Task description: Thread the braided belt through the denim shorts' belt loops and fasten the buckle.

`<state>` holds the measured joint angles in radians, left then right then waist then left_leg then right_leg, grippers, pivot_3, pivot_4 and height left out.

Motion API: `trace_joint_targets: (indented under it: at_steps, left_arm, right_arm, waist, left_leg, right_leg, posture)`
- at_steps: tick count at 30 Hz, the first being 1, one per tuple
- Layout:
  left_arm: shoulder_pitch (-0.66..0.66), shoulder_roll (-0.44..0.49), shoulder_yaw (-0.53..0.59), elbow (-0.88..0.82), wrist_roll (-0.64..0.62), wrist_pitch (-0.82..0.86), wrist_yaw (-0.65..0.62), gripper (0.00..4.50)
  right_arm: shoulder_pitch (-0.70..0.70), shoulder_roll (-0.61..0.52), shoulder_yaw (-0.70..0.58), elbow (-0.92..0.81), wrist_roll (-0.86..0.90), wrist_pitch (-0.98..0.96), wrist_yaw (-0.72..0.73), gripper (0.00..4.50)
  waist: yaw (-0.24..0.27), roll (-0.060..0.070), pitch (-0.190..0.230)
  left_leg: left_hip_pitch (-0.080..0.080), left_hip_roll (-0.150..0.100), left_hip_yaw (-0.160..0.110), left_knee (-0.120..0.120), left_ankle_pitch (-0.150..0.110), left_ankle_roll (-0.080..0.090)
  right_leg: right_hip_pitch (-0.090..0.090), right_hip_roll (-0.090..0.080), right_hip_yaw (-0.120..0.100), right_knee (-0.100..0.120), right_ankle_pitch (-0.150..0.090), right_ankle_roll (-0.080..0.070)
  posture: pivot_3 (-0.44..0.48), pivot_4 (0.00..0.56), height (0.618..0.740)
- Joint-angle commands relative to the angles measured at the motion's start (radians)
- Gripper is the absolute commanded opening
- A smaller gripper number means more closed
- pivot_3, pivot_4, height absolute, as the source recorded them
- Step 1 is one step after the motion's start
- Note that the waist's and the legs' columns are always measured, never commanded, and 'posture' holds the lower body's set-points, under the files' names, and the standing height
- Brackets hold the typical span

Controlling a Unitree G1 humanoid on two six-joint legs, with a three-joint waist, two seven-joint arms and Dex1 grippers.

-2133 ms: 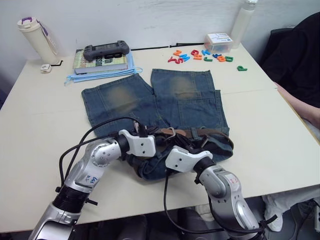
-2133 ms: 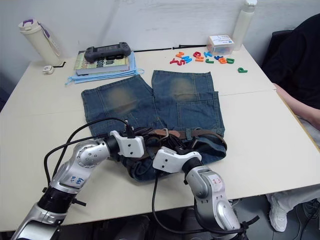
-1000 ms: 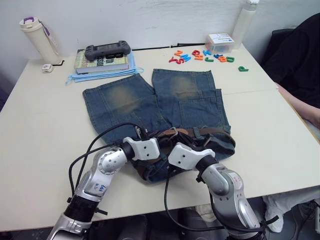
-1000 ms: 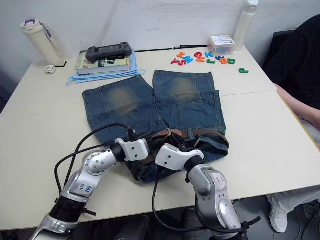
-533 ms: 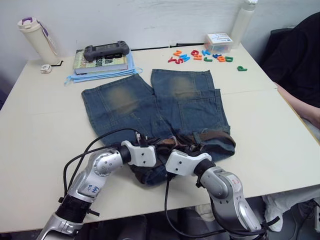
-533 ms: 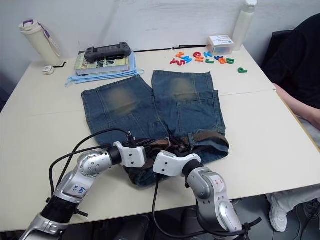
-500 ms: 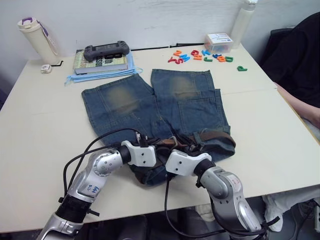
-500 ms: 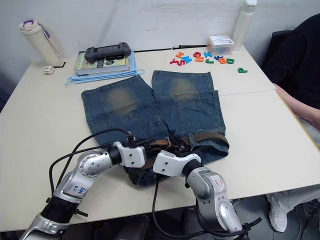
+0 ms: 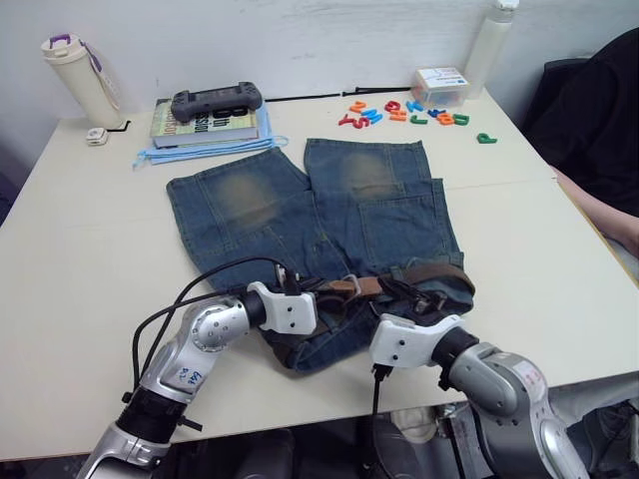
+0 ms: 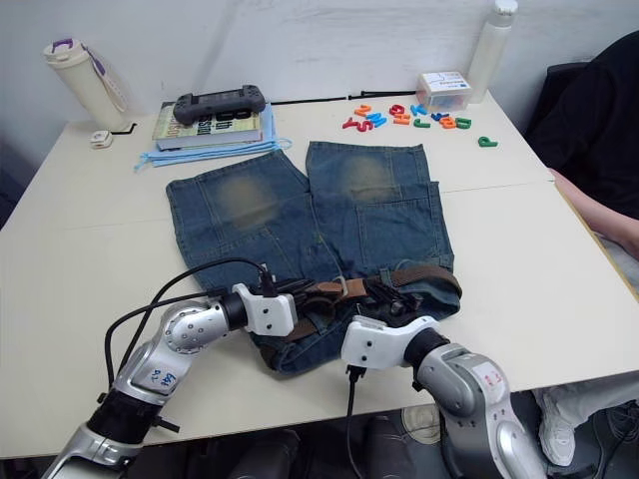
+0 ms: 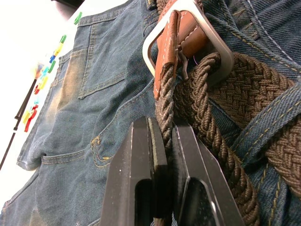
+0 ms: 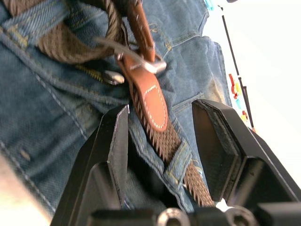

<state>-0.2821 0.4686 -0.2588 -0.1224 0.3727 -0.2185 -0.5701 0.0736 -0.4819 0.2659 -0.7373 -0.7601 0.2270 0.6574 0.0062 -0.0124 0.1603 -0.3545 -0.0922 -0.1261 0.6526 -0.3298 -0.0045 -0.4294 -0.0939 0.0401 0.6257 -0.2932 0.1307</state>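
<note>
Brown braided belt [image 11: 197,101] lies along the waistband of the denim shorts [image 9: 300,200] | left gripper [image 11: 162,155] pinches the strap just below the buckle [image 11: 188,37]; right gripper [image 12: 162,136] gapes empty beside it | you hold the strap still and move the right gripper away to the right

One pair of denim shorts [image 9: 329,215] lies on the single bench [image 9: 80,249], with one braided belt [image 9: 434,271] and one buckle [image 9: 349,283].

There are two grippers, the left gripper [image 11: 162,125] and the right gripper [image 12: 162,117].

In the upper left of the frame:
- one tumbler [image 9: 75,75]
- one book [image 9: 205,122]
- one game controller [image 9: 215,100]
- one blue face mask [image 9: 200,150]
- one small white object [image 9: 95,136]

In the upper right:
- one white bottle [image 9: 489,45]
- one small box [image 9: 439,85]
- about a dozen plastic letters [image 9: 399,112], too small to count exactly

One person [image 9: 599,110] is at the right edge.
</note>
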Motion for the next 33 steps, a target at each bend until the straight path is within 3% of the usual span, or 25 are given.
trace_joint_targets:
  at_steps: [1, 24, 33]
  left_arm:
    - [-0.004, -0.008, -0.020, -0.015, -0.017, -0.009, -0.005, 0.00]
    - [-0.007, -0.009, -0.016, -0.018, -0.025, 0.002, -0.007, 0.00]
    - [-0.003, -0.010, -0.017, -0.027, -0.022, 0.010, -0.005, 0.00]
  right_arm:
    - [0.006, -0.021, -0.007, 0.020, -0.016, -0.036, -0.015, 2.32]
    - [0.009, -0.158, -0.083, 0.079, -0.080, -0.147, -0.033, 2.32]
    - [-0.089, -0.070, -0.006, 0.160, -0.123, -0.156, -0.065, 2.32]
  waist:
    - [0.003, 0.000, 0.000]
    - [0.018, 0.000, 0.000]
    - [0.017, 0.000, 0.000]
  left_leg:
    - [0.000, 0.000, 0.000, 0.000, 0.000, 0.000]
    - [0.000, 0.000, 0.000, 0.001, 0.000, 0.000]
    - [0.000, 0.000, 0.001, 0.000, 0.000, 0.000]
  right_leg:
    - [0.000, 0.000, 0.000, 0.000, 0.000, 0.000]
    - [0.000, 0.000, 0.000, 0.000, 0.000, 0.000]
    - [0.000, 0.000, 0.000, 0.000, 0.000, 0.000]
  posture:
    - [0.000, 0.150, 0.730]
    - [0.000, 0.150, 0.730]
    - [0.000, 0.150, 0.730]
